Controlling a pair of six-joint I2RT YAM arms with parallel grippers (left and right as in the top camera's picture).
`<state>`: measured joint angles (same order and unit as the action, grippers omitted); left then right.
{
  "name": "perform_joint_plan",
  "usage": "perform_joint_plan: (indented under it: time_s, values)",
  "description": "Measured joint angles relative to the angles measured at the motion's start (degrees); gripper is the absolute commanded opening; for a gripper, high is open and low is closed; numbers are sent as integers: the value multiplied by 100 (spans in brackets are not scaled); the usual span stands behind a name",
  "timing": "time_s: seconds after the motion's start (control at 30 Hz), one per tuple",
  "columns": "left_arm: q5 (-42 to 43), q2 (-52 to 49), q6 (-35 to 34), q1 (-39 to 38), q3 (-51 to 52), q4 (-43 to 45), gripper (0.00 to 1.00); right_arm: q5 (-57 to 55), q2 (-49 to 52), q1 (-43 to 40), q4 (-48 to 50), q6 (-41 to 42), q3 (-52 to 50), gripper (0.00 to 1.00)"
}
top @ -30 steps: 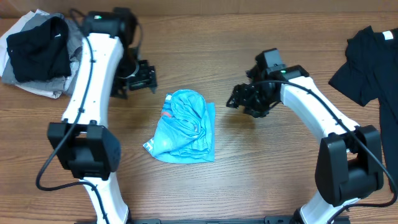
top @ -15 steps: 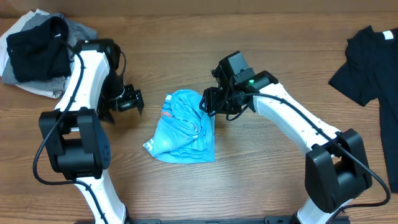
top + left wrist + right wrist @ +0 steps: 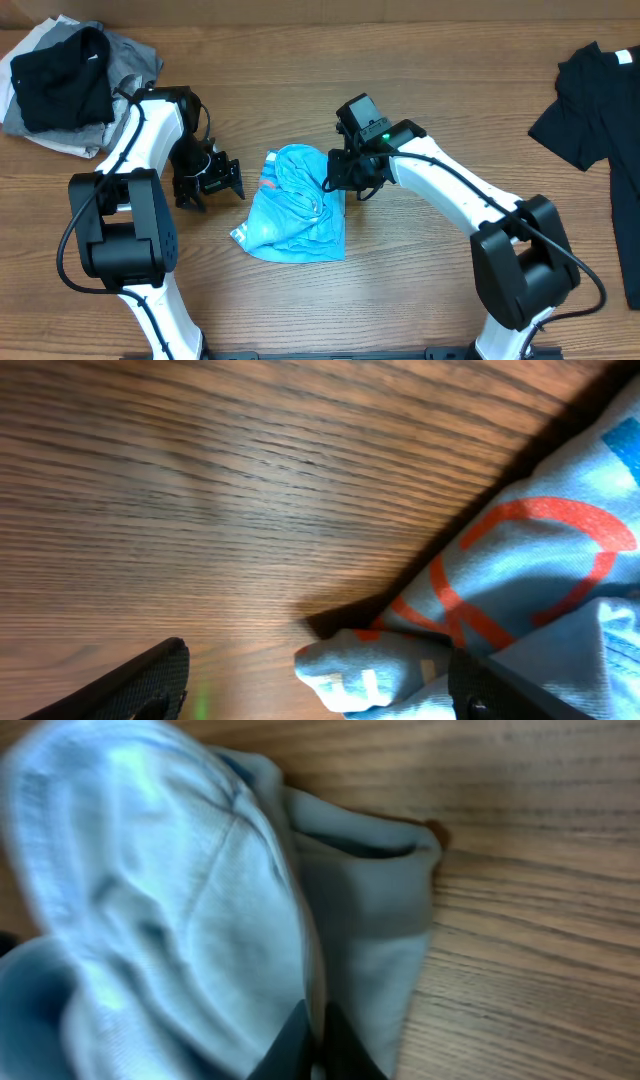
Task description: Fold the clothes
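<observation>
Overhead: light blue T-shirt (image 3: 295, 210) lies crumpled in a heap mid-table (image 3: 420, 290), pink print showing on its left side. My right gripper (image 3: 345, 172) is pinched tight on the shirt's far-right fold. My left gripper (image 3: 215, 178), jaws wide & holding nothing, sits just beside its left edge. Black T-shirt (image 3: 590, 100) at right edge.

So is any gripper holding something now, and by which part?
The right gripper pinches the light blue T-shirt by a fold at its far right edge. The left gripper is open beside the shirt, holding nothing.
</observation>
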<state>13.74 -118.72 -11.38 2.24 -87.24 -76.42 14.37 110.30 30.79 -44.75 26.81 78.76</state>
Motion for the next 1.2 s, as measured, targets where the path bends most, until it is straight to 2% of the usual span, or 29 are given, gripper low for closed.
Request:
perform_joint_plan:
  time_s: [0.2, 0.23, 0.27, 0.3, 0.33, 0.37, 0.43, 0.57, 0.63, 0.7, 0.83, 0.87, 1.2]
  values:
    - [284, 0, 249, -68, 2, -2, 83, -503, 293, -2, -306, 105, 0, 4]
    - [358, 0, 302, -94, 2, -2, 83, -627, 293, -7, -365, 125, 0, 8]
    - [431, 0, 356, -122, 2, -2, 82, -699, 293, -11, -411, 142, 2, 22]
    - [514, 0, 420, -155, 2, 0, 82, -772, 293, -17, -476, 153, 7, 32]
    - [614, 0, 487, -208, 2, -2, 81, -841, 293, -42, -575, 177, 7, 37]
    - [699, 0, 555, -251, 2, 0, 80, -898, 293, -66, -621, 179, 9, 48]
    - [866, 0, 667, -361, 2, -4, 73, -979, 293, -142, -708, 232, 11, 77]
    - [1150, 0, 863, -612, 2, -50, 60, -1056, 293, -275, -901, 195, 46, 81]
    - [1296, 0, 957, -730, 7, -164, 46, -1080, 293, -328, -1054, 190, 131, 82]
    - [1445, 0, 1091, -802, 13, -310, 25, -1088, 293, -374, -1185, 195, 269, 82]
    - [1740, 0, 1329, -866, 42, -612, 7, -1091, 293, -448, -1388, 201, 555, 89]
    - [1812, 0, 1403, -866, 46, -686, 4, -1088, 293, -472, -1425, 195, 625, 91]
    - [2568, 0, 2251, -1366, 55, -1209, 4, -667, 293, -894, -1443, 188, 809, 92]
